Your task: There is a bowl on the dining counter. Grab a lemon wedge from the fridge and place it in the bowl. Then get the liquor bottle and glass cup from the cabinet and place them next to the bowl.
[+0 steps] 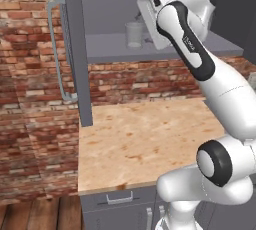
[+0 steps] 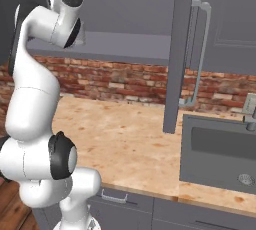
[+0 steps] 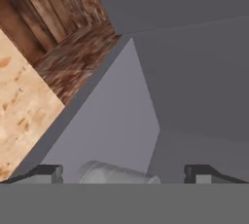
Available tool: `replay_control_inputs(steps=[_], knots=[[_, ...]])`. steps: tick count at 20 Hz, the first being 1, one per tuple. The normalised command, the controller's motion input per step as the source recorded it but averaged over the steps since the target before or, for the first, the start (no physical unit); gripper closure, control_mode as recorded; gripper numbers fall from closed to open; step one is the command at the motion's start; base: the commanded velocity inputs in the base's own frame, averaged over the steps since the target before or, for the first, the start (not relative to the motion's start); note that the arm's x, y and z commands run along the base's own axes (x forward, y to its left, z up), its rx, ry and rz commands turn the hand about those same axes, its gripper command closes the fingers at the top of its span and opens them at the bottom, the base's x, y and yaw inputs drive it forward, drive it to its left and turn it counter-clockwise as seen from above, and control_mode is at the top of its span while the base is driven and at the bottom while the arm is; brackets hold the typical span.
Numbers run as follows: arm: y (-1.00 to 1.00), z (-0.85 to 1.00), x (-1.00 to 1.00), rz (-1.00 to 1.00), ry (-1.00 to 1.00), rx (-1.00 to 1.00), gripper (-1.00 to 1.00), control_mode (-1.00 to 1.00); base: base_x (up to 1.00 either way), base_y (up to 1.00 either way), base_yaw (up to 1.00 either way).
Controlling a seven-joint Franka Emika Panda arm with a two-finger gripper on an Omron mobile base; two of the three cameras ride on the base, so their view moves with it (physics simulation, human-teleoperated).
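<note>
Tool fully open, holding nothing, inside the cabinet; glass cup on cabinet shelf, just ahead of its fingertips.

Red brick wall, wood-plank floor, grey sink w/ faucet.

Clear glass cup upright on grey shelf inside open cabinet, doors swung wide
</note>
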Motion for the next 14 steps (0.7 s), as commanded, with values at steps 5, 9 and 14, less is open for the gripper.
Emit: replay_control_inputs(steps=[5, 9, 14], knots=[[0.00, 0.00, 0.27, -0.14, 0.00, 0.00, -1.00, -1.00, 0.00, 0.00, 0.00], [0.00, -0.01, 0.33, -0.13, 0.01, 0.00, -1.00, -1.00, 0.00, 0.00, 0.00], [0.00, -0.07, 0.26, -0.11, 0.01, 0.00, -1.00, -1.00, 0.00, 0.00, 0.00]])
